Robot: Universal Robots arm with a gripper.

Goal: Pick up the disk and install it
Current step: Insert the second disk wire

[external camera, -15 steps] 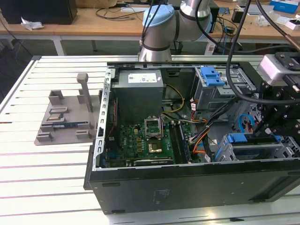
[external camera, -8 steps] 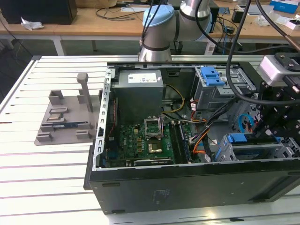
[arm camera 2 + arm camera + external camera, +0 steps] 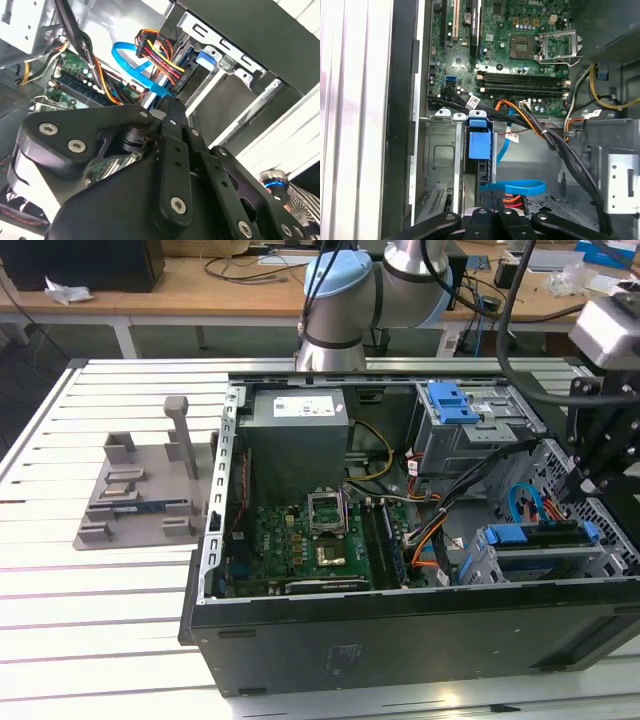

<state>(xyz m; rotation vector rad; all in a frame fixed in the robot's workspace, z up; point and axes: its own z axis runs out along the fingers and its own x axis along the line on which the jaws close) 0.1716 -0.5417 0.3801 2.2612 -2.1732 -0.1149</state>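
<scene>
Your tool sits at the exterior view's right, low over the open computer case, just above the drive cage in the case's near corner; the disk lies in that cage, its blue frame showing at both ends, a blue flat cable curling just behind it; in the first wrist view you see the disk edge-on in its metal slot, blue tab uppermost, with the tool's dark links right beside it; you cannot tell from these views whether the tool is open or closed; the green motherboard lies deeper in the case; a grey fixture stands on the slatted table, right beside the case.
</scene>
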